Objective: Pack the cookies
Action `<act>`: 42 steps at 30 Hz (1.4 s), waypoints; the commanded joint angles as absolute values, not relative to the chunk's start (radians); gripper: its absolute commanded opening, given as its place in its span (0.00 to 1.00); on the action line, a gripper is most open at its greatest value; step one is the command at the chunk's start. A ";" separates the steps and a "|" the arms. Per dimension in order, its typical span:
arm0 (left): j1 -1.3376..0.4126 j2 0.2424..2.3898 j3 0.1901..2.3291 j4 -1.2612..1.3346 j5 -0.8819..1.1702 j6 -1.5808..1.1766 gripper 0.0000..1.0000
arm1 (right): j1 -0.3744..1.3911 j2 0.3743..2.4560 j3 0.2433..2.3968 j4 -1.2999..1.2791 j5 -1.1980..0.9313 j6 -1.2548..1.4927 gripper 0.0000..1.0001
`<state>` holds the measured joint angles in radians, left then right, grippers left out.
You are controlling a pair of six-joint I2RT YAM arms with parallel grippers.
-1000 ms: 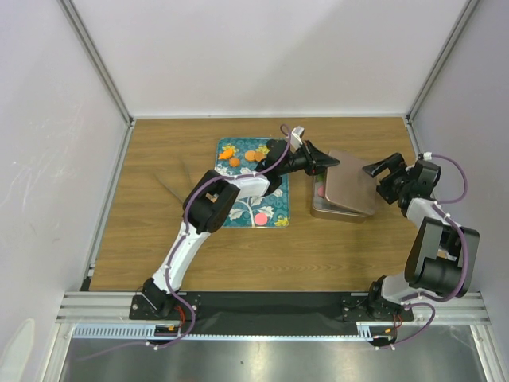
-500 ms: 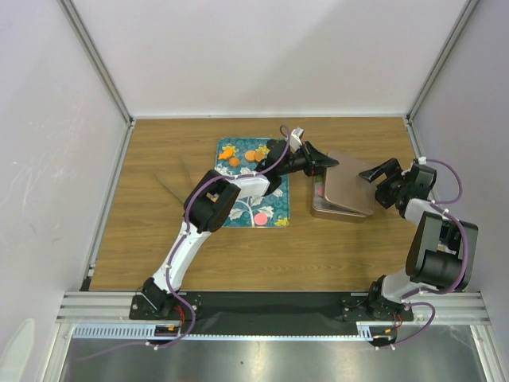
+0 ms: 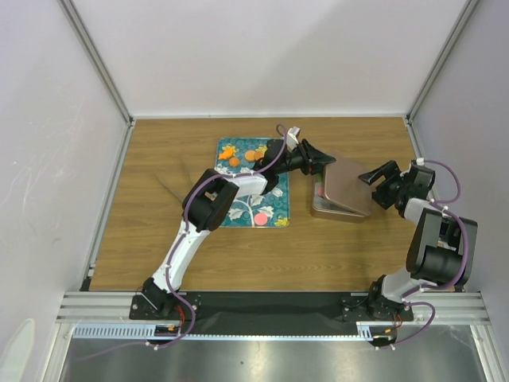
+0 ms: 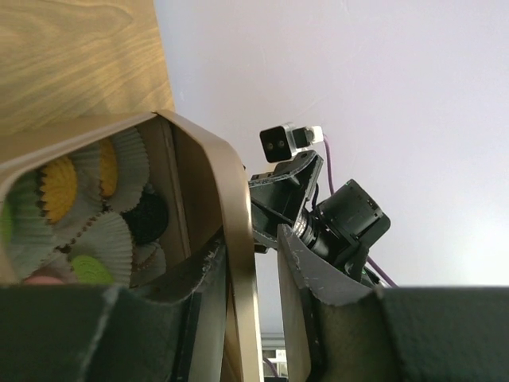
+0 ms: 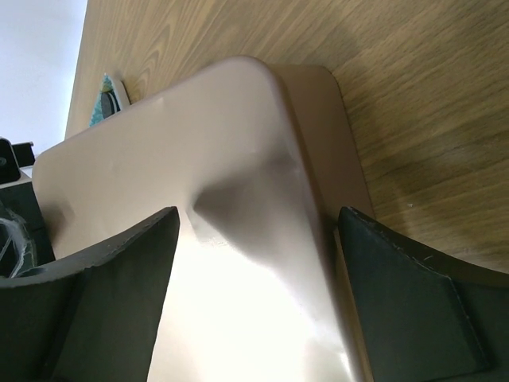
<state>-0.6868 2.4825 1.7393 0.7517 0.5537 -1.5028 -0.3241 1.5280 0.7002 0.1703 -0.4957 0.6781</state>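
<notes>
Cookies [image 3: 260, 219] on tray [image 3: 278, 208], possibly in tin [image 3: 330, 210]

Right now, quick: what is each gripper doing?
Left gripper: open, jaws astride the lid rim, gap showing.
Right gripper: open, fingers either side of the lid.

Under the lid [image 3: 350, 185], mostly out of sight: the tin [image 3: 334, 212]. Left of the lid's rim, paper cups [image 4: 103, 231] and cookies [image 4: 147, 219], cropped at the frame edge.

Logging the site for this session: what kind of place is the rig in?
Probably a lab test cell: white wall panels, aluminium frame posts, a mounting rail edging the wooden table.
</notes>
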 commanded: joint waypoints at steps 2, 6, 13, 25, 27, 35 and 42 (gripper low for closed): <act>-0.663 2.447 1.709 0.821 0.561 -1.511 0.34 | -0.310 1.535 0.698 0.199 -0.499 0.652 0.86; -0.649 2.434 1.681 0.822 0.572 -1.505 0.35 | -0.290 1.540 0.701 0.192 -0.474 0.649 0.85; -0.624 2.413 1.626 0.824 0.586 -1.483 0.35 | -0.262 1.545 0.710 0.169 -0.431 0.640 0.83; -0.581 2.373 1.574 0.802 0.617 -1.436 0.41 | -0.230 1.539 0.727 0.126 -0.379 0.621 0.83; -0.575 2.365 1.566 0.792 0.620 -1.430 0.41 | -0.224 1.539 0.727 0.123 -0.371 0.621 0.83; -0.555 2.321 1.520 0.736 0.620 -1.362 0.46 | -0.209 1.526 0.741 0.089 -0.341 0.607 0.83; -0.548 2.284 1.494 0.647 0.612 -1.281 0.51 | -0.196 1.520 0.753 0.055 -0.322 0.597 0.83</act>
<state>-0.5575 2.3772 1.5002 0.6788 0.6064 -1.3624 -0.2062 1.5379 0.7170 0.0811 -0.3477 0.6239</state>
